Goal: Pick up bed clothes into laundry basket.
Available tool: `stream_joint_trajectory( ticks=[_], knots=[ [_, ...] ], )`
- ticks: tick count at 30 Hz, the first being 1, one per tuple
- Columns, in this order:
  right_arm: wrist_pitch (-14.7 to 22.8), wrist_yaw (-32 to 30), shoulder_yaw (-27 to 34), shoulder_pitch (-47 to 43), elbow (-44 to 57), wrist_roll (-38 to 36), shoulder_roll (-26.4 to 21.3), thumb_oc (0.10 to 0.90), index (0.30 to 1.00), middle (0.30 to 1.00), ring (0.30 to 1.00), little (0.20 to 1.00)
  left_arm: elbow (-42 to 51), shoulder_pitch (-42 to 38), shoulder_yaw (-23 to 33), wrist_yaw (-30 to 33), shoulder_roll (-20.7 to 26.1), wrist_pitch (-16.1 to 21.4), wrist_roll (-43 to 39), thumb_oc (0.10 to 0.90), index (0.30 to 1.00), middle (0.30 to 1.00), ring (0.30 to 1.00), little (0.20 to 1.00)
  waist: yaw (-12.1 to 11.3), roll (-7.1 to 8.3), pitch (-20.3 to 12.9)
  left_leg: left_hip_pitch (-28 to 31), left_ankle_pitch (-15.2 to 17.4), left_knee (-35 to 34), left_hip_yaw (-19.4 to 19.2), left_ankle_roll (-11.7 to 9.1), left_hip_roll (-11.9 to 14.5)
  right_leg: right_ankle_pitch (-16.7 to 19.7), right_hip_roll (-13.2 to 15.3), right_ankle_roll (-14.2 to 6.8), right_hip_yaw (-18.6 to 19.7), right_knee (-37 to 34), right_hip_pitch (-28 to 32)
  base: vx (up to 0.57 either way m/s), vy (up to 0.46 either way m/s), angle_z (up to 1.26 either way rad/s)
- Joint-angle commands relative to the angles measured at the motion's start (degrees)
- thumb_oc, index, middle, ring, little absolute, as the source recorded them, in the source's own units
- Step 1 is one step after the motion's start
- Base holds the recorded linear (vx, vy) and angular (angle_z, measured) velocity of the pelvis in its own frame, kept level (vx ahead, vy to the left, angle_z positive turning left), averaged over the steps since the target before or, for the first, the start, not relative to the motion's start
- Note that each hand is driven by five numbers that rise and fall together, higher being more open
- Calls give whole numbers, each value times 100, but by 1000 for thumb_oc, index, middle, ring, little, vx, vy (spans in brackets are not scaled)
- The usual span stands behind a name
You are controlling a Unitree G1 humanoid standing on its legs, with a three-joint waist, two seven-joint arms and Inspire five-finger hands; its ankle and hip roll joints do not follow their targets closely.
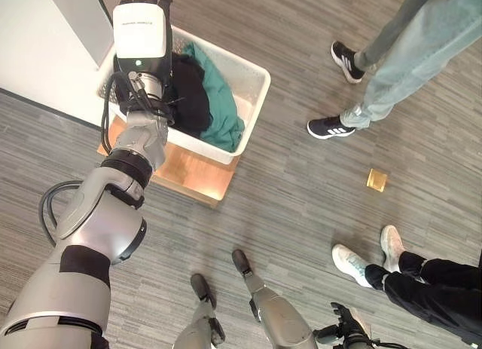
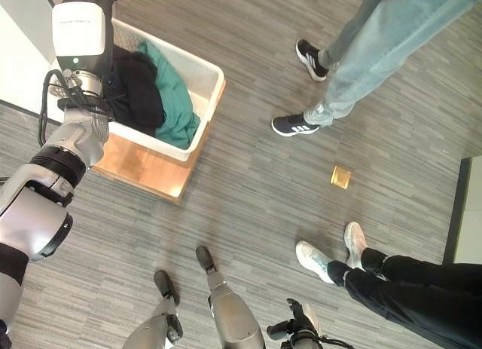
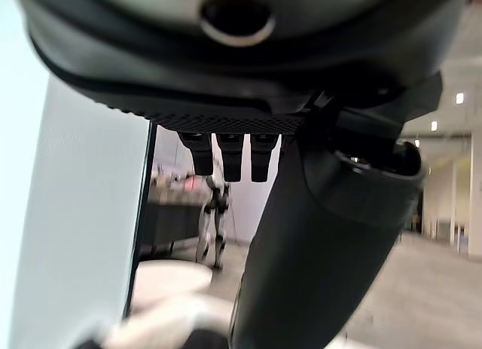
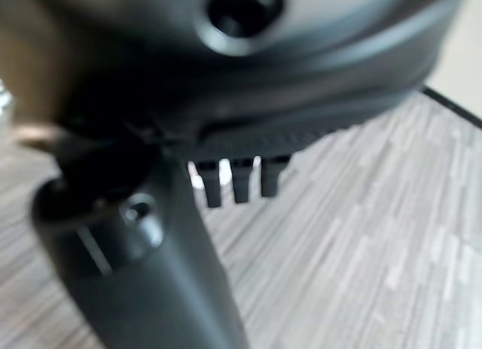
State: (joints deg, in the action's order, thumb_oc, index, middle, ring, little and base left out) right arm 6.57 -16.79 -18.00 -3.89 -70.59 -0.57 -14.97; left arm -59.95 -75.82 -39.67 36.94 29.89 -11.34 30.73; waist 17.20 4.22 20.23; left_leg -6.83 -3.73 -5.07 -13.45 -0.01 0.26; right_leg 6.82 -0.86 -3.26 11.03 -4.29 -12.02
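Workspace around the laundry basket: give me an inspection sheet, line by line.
Surface: grey wood-grain floor; the basket stands on a low wooden platform.
Job's things: white laundry basket holds a black garment and a teal garment, both inside the rim.
Clutter: small brass floor plate set in the floor, apart from the basket.
Hands: left hand is raised over the basket's far-left corner, fingers straight, holding nothing; right hand hangs low over bare floor, fingers straight, empty.
Cables: black cables at both of the robot's wrists.
Surroundings: two people stand near; one in light jeans and black sneakers, one in black trousers and white sneakers. White wall panel beside the basket.
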Motion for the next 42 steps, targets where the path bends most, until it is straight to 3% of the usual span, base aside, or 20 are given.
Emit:
stream_joint_trajectory(
  ticks=[1,3,7,8,9,13,21,22,25,27,28,29,30,31,34,36,39,41,42],
  knots=[
    [-247,-156,147,581,-310,-19,-300,800,900,900,900,900,503,-296,428,393,-8,722,-843,800,900,900,900,900,-82,-170,-677,-30,503,7,304,-323,73,-382,506,-788,-212,-71,119,95,-24,7],
    [-399,-76,154,494,-382,119,-365,800,900,900,900,900,673,-185,618,-115,-44,1231,-1873,800,900,900,900,900,-123,-288,-784,123,532,7,346,-319,49,-425,543,-783,-252,-71,285,83,-15,14],
    [-625,187,118,269,-417,225,-481,800,900,900,900,900,729,-382,907,-978,-267,1729,-3882,800,900,900,900,900,-251,-493,-937,382,530,7,453,-307,5,-512,607,-751,-405,-31,617,53,-29,24],
    [-625,187,118,268,-417,225,-481,800,900,900,900,900,728,-383,907,-978,-267,1730,-3883,800,900,900,900,900,-249,-492,-932,386,530,7,455,-307,5,-513,607,-751,-407,-32,621,17,-41,29],
    [-728,329,53,203,-399,240,-498,800,900,900,900,900,880,-413,939,-1338,-357,1908,-4693,800,900,900,900,900,-312,-576,-994,465,514,7,530,-304,-17,-548,621,-733,-470,0,730,11,-40,30],
    [-808,480,-93,123,-301,277,-438,800,900,900,900,900,1571,-370,914,-1290,-186,2058,-5261,800,900,900,900,900,-446,-672,-1100,617,493,7,715,-305,-59,-627,619,-681,-620,42,957,11,-47,29],
    [-787,595,-223,188,-190,341,-242,800,900,900,900,900,2728,18,1097,-866,457,1920,-4538,800,900,900,900,900,-851,-649,-1250,686,394,7,1120,-322,-112,-817,618,-585,-1013,149,1247,-22,-49,30],
    [-757,612,-232,212,-162,348,-202,800,900,900,900,900,2886,152,1176,-591,729,1738,-3849,800,900,900,900,900,-1015,-614,-1281,670,339,7,1281,-329,-121,-898,610,-550,-1143,264,1272,-70,-55,34],
    [-719,622,-209,220,-113,292,-193,800,900,900,900,900,2887,379,1219,-376,984,1504,-3127,800,900,900,900,900,-1108,-592,-1220,581,178,7,1690,-340,-203,-1107,464,-483,-1109,708,1213,-155,-41,51],
    [-713,651,-235,223,-90,257,-181,800,900,900,900,900,2720,590,1302,-324,1082,1431,-2856,800,900,900,900,900,-1040,-622,-1157,477,68,7,1964,-321,-261,-1380,73,-466,-341,1251,1003,-193,64,65],
    [-677,656,-230,292,-66,225,-183,800,900,900,900,900,2532,670,1285,-306,1204,1372,-2567,800,900,900,900,900,-982,-622,-1168,452,28,7,2175,-282,-350,-1598,-213,-428,295,1460,1074,-138,71,78],
    [-677,655,-233,290,-65,224,-185,800,900,900,900,900,2530,670,1289,-305,1206,1374,-2565,800,900,900,900,900,-994,-635,-1181,423,9,7,2164,-290,-334,-1568,-230,-428,307,1461,1039,-187,61,117],
    [-604,643,-190,395,-6,148,-267,800,900,900,900,900,2118,874,1244,-231,1657,1194,-1909,800,900,900,900,900,-952,-643,-1173,331,-91,7,2445,-267,-391,-1717,-573,-348,1299,1645,1218,-204,-15,123],
    [-560,620,-175,314,54,103,-337,800,900,900,900,900,1830,1044,1279,-236,1960,1091,-1687,800,900,900,900,900,-1068,-643,-1177,235,-144,7,2544,-268,-397,-1744,-572,-257,1458,1554,1312,-250,-54,97],
    [-573,505,-373,-212,260,171,-479,800,900,900,900,900,1532,1656,1664,-291,2198,999,-1755,800,900,900,900,900,-1394,-625,-1214,52,-348,7,2803,-317,-439,-1698,-514,-126,1370,1180,1531,-193,-170,49],
    [-570,418,-450,-661,367,213,-543,800,900,900,900,900,1515,2572,2216,-320,2226,989,-1777,800,900,900,900,900,-1658,-644,-1209,-100,-455,8,2882,-398,-473,-1502,-500,-40,1197,713,1746,-209,-175,65],
    [-596,356,-780,-1042,549,405,-390,800,900,900,900,900,1584,3712,2855,-282,1928,970,-1797,800,900,900,900,900,-1941,-667,-1128,-281,-533,78,2980,-440,-551,-1319,-483,48,933,303,1946,-185,-97,54],
    [-568,368,-955,-1190,677,566,-344,800,900,900,900,900,1564,4202,3034,-281,1709,976,-1737,800,900,900,900,900,-1998,-619,-1037,-452,-478,130,2786,-458,-552,-1284,-422,61,763,189,1974,-207,1,96],
    [-552,333,-1053,-1307,843,671,-331,800,900,900,900,900,1481,4547,3081,-288,1412,957,-1757,800,900,900,900,900,-1972,-483,-873,-617,-322,277,1781,-407,-335,-1238,-229,5,362,85,1931,-169,49,101]
  ],
)
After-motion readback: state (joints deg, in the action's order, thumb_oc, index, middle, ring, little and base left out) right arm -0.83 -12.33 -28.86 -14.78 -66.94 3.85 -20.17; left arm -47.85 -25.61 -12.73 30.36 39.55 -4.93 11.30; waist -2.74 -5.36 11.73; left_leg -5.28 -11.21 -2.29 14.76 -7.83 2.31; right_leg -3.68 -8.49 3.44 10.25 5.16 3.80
